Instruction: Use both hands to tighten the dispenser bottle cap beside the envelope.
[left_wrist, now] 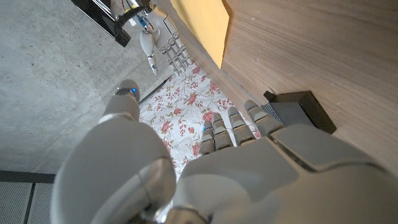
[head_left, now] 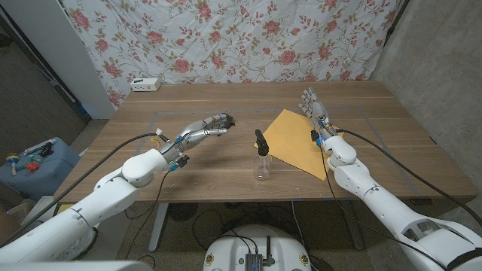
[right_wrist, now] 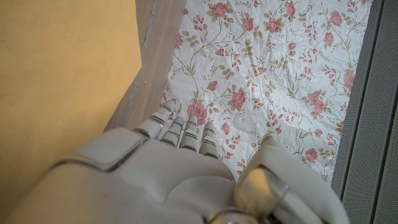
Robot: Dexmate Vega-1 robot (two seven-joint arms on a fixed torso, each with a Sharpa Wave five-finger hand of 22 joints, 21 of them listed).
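A small clear dispenser bottle [head_left: 262,166] with a black pump cap [head_left: 260,141] stands upright on the wooden table [head_left: 218,181], just left of a yellow envelope [head_left: 300,140]. My left hand [head_left: 213,125] hovers to the left of the bottle, well apart from it, fingers stretched toward the envelope and holding nothing. My right hand [head_left: 314,108] stands with its fingers extended over the envelope's far right corner, empty as well. The left wrist view shows my left hand [left_wrist: 205,168], the envelope [left_wrist: 202,25] and my right hand [left_wrist: 165,46] beyond it. The right wrist view shows my right hand [right_wrist: 174,168] beside the envelope [right_wrist: 62,81].
A small white box [head_left: 145,84] lies at the table's far left corner. A flowered cloth [head_left: 241,38] hangs behind the table. A blue case [head_left: 34,165] sits on the floor to the left.
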